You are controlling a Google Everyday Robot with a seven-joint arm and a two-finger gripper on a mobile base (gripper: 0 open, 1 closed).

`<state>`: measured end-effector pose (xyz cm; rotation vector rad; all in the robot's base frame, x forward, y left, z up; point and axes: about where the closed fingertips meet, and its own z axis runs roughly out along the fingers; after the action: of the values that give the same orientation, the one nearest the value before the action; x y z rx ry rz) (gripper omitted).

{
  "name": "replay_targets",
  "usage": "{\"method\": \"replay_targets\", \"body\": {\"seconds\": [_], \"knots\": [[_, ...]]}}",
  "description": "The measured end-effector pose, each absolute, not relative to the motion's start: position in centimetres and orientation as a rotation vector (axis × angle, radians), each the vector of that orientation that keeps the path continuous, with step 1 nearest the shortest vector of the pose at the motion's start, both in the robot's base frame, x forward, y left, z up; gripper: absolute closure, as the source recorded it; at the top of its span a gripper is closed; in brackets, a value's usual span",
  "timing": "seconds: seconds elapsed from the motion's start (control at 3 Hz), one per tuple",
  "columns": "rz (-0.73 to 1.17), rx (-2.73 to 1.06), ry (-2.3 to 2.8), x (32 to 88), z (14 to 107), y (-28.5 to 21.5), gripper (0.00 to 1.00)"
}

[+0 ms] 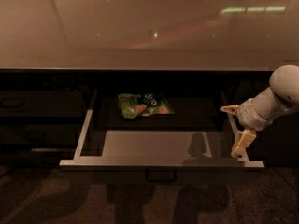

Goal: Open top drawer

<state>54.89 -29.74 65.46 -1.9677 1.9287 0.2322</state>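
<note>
The top drawer (pixel 161 163) stands pulled far out under the counter, its pale floor and light metal side rails showing. Its small recessed handle (pixel 161 175) sits at the centre of the dark front. My gripper (pixel 236 125) is at the drawer's right side, over the right rail (pixel 232 125), well away from the handle. Its two pale fingers are spread apart and open, one pointing left, the other (pixel 243 142) pointing down toward the front corner. Nothing is held between them.
A green snack bag (pixel 145 105) lies at the back of the drawer. A glossy beige countertop (pixel 149 27) runs above. Dark shut drawer fronts (pixel 37 104) stack at the left. Speckled floor (pixel 70 199) lies below the drawer front.
</note>
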Motion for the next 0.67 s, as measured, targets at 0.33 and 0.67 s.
{"method": "replay_targets", "body": {"seconds": [0.33, 0.67], "knots": [[0.232, -1.968, 1.929, 54.88, 65.46, -29.73, 0.00], [0.236, -1.976, 1.925, 54.71, 65.45, -29.54, 0.00]]}}
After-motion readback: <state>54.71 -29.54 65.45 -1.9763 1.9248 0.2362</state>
